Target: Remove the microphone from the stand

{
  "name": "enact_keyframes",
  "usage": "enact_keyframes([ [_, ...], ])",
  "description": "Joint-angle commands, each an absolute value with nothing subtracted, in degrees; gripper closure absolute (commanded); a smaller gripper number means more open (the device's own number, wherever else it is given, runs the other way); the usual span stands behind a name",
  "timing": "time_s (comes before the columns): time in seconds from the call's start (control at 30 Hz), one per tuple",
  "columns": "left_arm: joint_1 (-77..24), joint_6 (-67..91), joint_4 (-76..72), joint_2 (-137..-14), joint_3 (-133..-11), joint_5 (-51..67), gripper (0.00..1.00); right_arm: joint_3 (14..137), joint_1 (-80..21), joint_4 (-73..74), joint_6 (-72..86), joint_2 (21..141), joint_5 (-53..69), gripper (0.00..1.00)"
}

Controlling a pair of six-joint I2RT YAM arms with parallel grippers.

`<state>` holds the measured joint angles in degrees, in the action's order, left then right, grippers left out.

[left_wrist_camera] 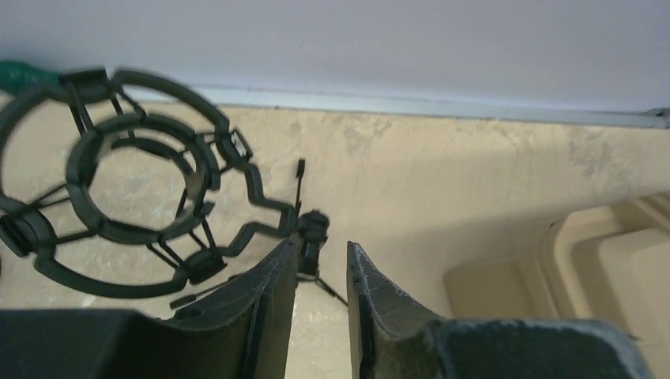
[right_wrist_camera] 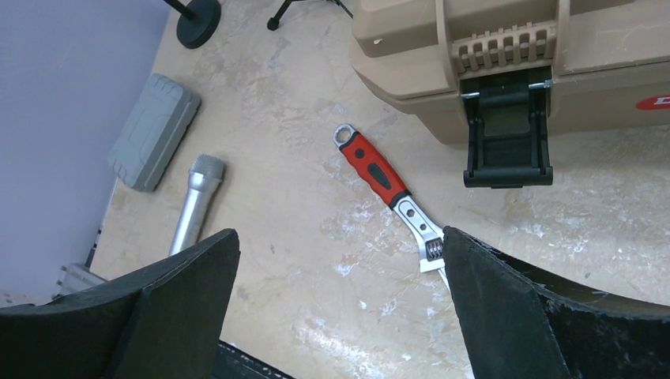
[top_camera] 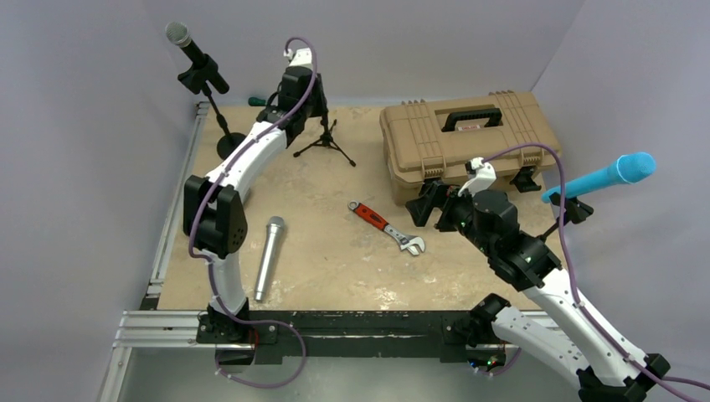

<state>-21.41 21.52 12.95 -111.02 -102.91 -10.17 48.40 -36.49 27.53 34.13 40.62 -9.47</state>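
Note:
A small black tripod stand (top_camera: 325,138) stands at the back centre. Its ring-shaped holder (left_wrist_camera: 150,125) is empty in the left wrist view. A silver microphone (top_camera: 270,255) lies flat on the table near the left arm, also in the right wrist view (right_wrist_camera: 193,205). My left gripper (top_camera: 316,99) hangs over the tripod's top. Its fingers (left_wrist_camera: 322,243) stand a narrow gap apart with nothing between them, and the stand's joint (left_wrist_camera: 314,229) lies just beyond the left fingertip. My right gripper (top_camera: 419,205) hovers wide open (right_wrist_camera: 338,235) above bare table.
A black microphone (top_camera: 191,48) sits in a tall stand at the back left. A blue one (top_camera: 607,176) sits in a stand at the right. A tan toolbox (top_camera: 469,134), a red-handled wrench (top_camera: 385,226) and a grey case (right_wrist_camera: 154,130) lie on the table.

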Motion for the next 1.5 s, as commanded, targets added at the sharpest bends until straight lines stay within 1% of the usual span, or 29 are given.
enact_keyframes([
  [0.0, -21.6, 21.6, 10.3, -109.3, -98.3, -11.0, 0.72, 50.6, -36.8, 26.9, 34.5, 41.2, -9.8, 0.01],
  [0.07, -21.6, 21.5, 11.0, -109.3, -98.2, -10.1, 0.72, 50.6, -36.7, 26.7, 34.6, 41.5, -9.4, 0.01],
  [0.13, -21.6, 21.4, 12.0, -108.6, -98.5, -9.2, 0.69, 50.7, -36.7, 26.6, 34.4, 41.9, -9.3, 0.01],
  [0.2, -21.6, 21.4, 13.1, -107.0, -98.9, -7.9, 0.61, 50.7, -36.7, 26.6, 34.3, 42.2, -9.3, 0.01],
  [0.3, -21.4, 22.1, 14.6, -103.7, -98.9, -5.5, 0.41, 50.2, -36.7, 25.8, 34.4, 42.5, -8.8, 0.01],
  [0.33, -21.4, 22.6, 15.0, -102.4, -98.7, -4.7, 0.37, 49.9, -36.8, 25.5, 34.5, 42.5, -8.6, 0.01],
  [0.43, -20.3, 25.2, 15.4, -98.3, -96.6, -1.1, 0.30, 49.3, -36.7, 24.4, 34.6, 42.7, -8.0, 0.01],
  [0.57, -17.3, 31.1, 15.2, -92.6, -90.5, 4.4, 0.28, 48.5, -36.7, 23.7, 34.6, 42.5, -7.9, 0.01],
  [0.73, -11.3, 38.3, 15.0, -85.4, -81.6, 10.8, 0.27, 48.1, -36.7, 23.4, 34.0, 41.5, -8.1, 0.01],
  [0.87, -6.7, 39.6, 15.0, -78.6, -76.2, 13.8, 0.27, 48.1, -36.8, 22.8, 33.4, 41.3, -7.5, 0.01],
  [1.03, -2.1, 37.2, 16.9, -72.4, -74.5, 11.3, 0.25, 48.4, -36.8, 22.0, 32.3, 42.3, -7.6, 0.01],
  [1.1, -0.2, 37.0, 17.5, -71.5, -75.0, 11.1, 0.24, 48.1, -36.8, 21.6, 32.1, 42.7, -7.4, 0.01],
  [1.27, 8.6, 37.8, 18.2, -70.7, -77.6, 8.4, 0.16, 47.5, -36.8, 21.4, 32.1, 42.8, -7.4, 0.01],
  [1.33, 10.8, 37.7, 16.4, -71.0, -78.5, 7.2, 0.16, 47.9, -36.7, 21.8, 31.9, 42.5, -8.1, 0.01],
  [1.47, 12.5, 35.0, 13.7, -72.7, -81.2, -1.4, 0.12, 48.8, -36.7, 22.9, 31.6, 42.1, -9.4, 0.01],
])
